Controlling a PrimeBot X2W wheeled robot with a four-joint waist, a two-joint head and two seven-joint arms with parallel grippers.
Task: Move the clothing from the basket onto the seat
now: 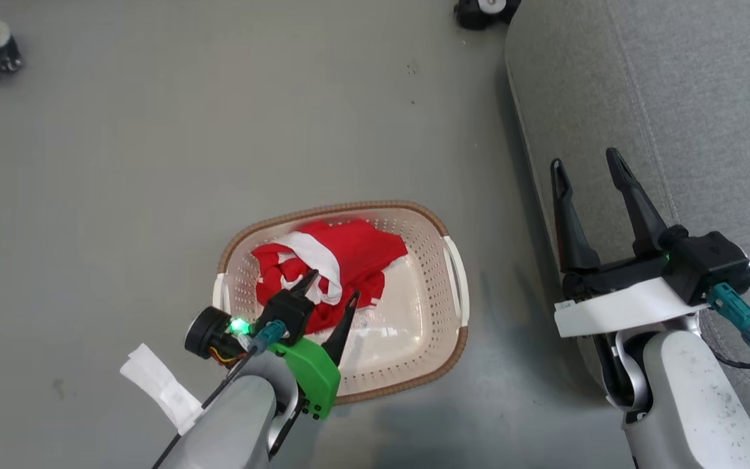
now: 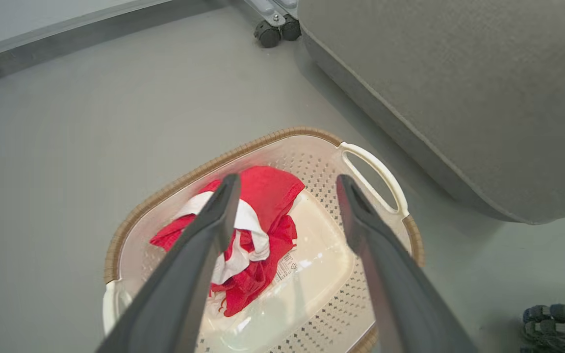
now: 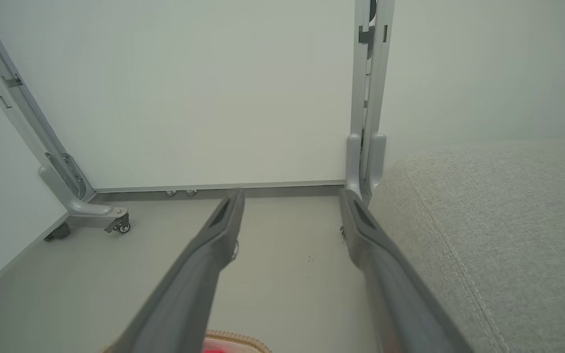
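Red clothing (image 1: 336, 267) is lying bunched inside the basket (image 1: 414, 365). The left gripper (image 1: 334, 285) is hovering over it, fingers apart and empty. The right gripper (image 1: 583, 158), likewise spread, is hanging well right of the basket. The fabric is looking soft and light, so pinching its raised white-trimmed fold seems best.

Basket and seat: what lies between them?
Only bare grey floor lies between the cream perforated plastic basket and the large grey woven-fabric seat, shown in the left wrist and head views.

Staged lab, castered white partitions (image 3: 204, 98)
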